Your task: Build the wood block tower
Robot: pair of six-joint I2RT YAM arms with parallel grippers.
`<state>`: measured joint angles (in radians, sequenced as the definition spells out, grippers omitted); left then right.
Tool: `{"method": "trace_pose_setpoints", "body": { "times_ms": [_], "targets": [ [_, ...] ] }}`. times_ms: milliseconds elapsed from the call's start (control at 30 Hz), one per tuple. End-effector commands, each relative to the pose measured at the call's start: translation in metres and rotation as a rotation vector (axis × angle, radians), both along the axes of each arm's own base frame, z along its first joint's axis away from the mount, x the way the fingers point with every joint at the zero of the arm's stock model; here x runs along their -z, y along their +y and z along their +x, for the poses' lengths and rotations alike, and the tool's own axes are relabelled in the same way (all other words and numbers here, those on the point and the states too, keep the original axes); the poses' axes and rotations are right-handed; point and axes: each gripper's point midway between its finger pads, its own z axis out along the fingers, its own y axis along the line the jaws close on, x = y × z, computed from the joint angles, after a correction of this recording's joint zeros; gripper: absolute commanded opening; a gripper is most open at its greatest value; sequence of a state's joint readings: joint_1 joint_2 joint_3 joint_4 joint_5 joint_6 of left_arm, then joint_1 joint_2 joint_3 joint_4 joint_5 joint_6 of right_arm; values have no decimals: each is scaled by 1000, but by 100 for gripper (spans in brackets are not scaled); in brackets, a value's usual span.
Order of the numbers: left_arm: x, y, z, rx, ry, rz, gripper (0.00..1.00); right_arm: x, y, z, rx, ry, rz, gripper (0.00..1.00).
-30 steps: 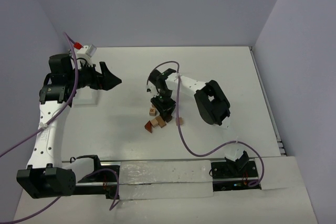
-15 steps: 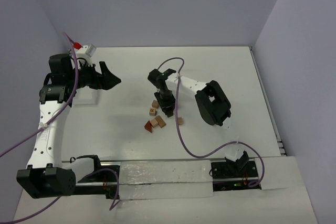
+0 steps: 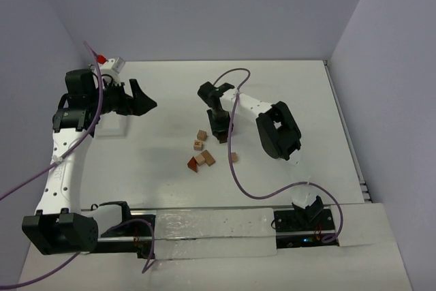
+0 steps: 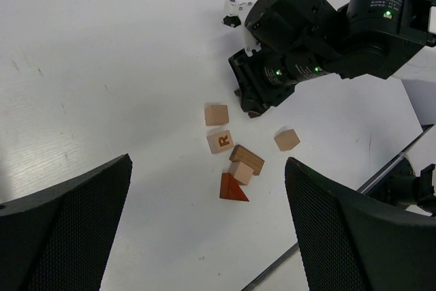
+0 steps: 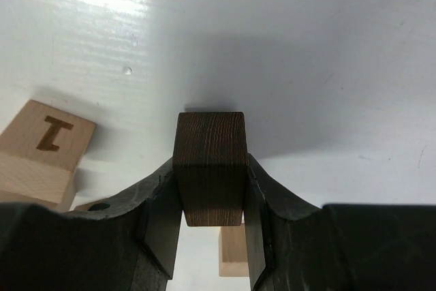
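Table (image 3: 136, 175): white, smooth, matte, with faint scuffs.
Blocks: small wooden pieces lying loose near the table's middle; no stack is standing.
Wedge (image 4: 231, 189): reddish-brown triangle, nearest the arm bases, touching the tan cube at its 8 o'clock in the top view.
Tan cube (image 4: 240, 172): pale, plain wood, wedged between the wedge and the brown block.
Brown block (image 4: 246, 159): mid-brown, oblong, flat, at the tan cube's 3 o'clock and touching it.
Lone cube (image 4: 287, 140): pale wood, apart from the cluster at its 3 o'clock.
R cube (image 4: 220, 142): pale, with a dark letter R on its top face, at the cluster's 12 o'clock, near but apart.
Plain cube (image 4: 216, 114): pale, unmarked top, just beyond the R cube at its 1 o'clock.
Right gripper (image 3: 219, 131): pointing down at the plain cube's 3 o'clock, its black jaws closed tight on the dark block.
Dark block (image 5: 208, 161): deep brown with fine striped grain and squared edges, pinched on two opposite sides; whether it touches the table cannot be told.
Left gripper (image 3: 144, 97): at the blocks' 10 o'clock, well apart and raised, its black textured fingers (image 4: 61, 236) spread fully wide with nothing between them.
Cable (image 3: 245, 189): purple, glossy, looping from the right arm across the table.
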<state>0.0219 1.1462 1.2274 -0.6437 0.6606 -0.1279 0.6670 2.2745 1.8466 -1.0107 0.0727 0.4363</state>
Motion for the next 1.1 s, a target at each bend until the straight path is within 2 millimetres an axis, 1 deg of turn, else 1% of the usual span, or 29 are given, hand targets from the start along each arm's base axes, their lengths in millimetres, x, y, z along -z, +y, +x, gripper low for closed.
{"method": "trace_pose_setpoints", "body": {
  "times_ms": [0,67,167,333,467,533,600,633,700,733,800,833,867,967,1000,1033,1067],
  "targets": [
    [-4,-1,6,-8,-12,-12,99,10,5,16,72,-21,22,1],
    [-3,-1,7,-9,-6,-16,99,8,7,16,94,-22,32,3],
    [-1,-2,7,-7,2,-18,99,4,9,17,118,-26,44,11],
    [3,-1,9,-12,15,-17,99,3,8,20,162,-42,43,14],
    [6,-1,10,-15,21,-17,99,4,12,20,187,-32,59,16],
    [6,0,10,-16,21,-15,99,6,12,20,190,-27,59,19],
    [7,-1,9,-14,22,-16,99,8,11,20,196,-19,61,32],
    [6,-1,10,-13,20,-16,99,9,11,19,197,-15,62,40],
    [7,0,11,-16,23,-16,99,10,11,19,196,-9,67,52],
    [8,0,11,-15,24,-16,99,9,10,19,198,-11,68,63],
    [9,-1,11,-13,29,-16,99,7,12,19,198,-12,80,90],
    [9,-1,11,-13,29,-16,99,6,13,18,197,-10,86,94],
    [10,-1,11,-13,29,-16,99,-1,17,16,190,-8,114,99],
    [10,-1,10,-6,27,-11,99,-16,24,17,169,-22,159,100],
    [9,-1,8,5,24,-7,99,-25,26,20,158,-41,176,100],
    [9,-2,6,14,25,-8,99,-29,26,21,149,-50,182,100],
    [7,-4,4,30,18,-7,99,-39,28,23,138,-69,199,100]
  ]
}}
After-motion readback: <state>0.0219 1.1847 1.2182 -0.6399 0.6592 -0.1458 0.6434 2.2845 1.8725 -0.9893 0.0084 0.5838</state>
